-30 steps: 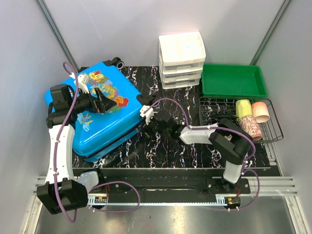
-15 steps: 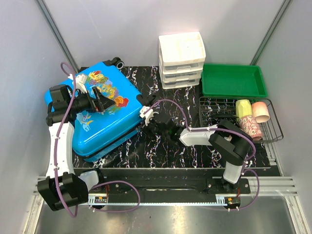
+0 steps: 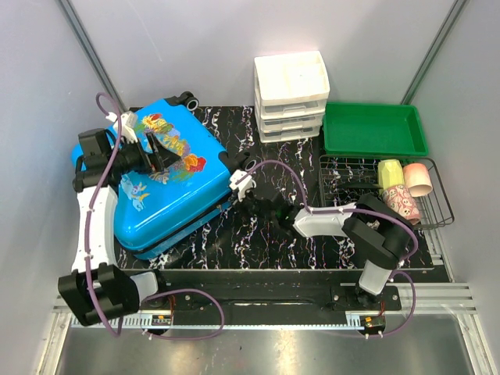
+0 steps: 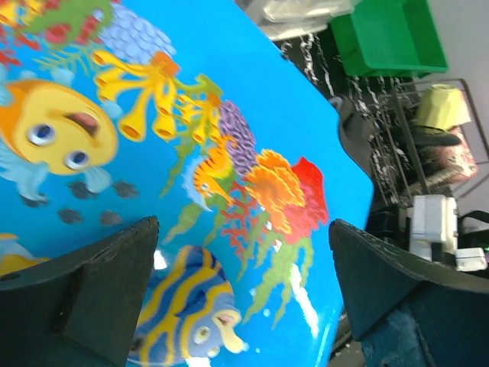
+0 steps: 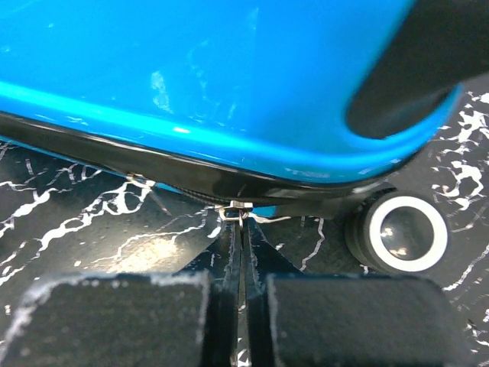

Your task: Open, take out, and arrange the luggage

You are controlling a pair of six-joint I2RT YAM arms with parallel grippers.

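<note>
The luggage (image 3: 168, 183) is a bright blue suitcase with a fish-and-flower lid, lying flat and shut at the left of the black marble mat. My left gripper (image 3: 158, 150) hovers open over the printed lid (image 4: 229, 115), its fingers wide apart (image 4: 243, 229) with nothing between them. My right gripper (image 3: 237, 190) reaches low to the suitcase's near right edge. In the right wrist view its jaws (image 5: 241, 225) are pressed together on the small metal zipper pull (image 5: 233, 210) under the blue shell (image 5: 191, 69).
A black wheel (image 5: 403, 232) sits just right of the zipper pull. A white three-drawer organiser (image 3: 291, 94) stands at the back, a green tray (image 3: 375, 129) to its right. A wire basket (image 3: 336, 168) holds three cups (image 3: 402, 205).
My right gripper has closed from half open onto the zipper pull and its arm has settled a little nearer. The left gripper shifted slightly across the lid, still open.
</note>
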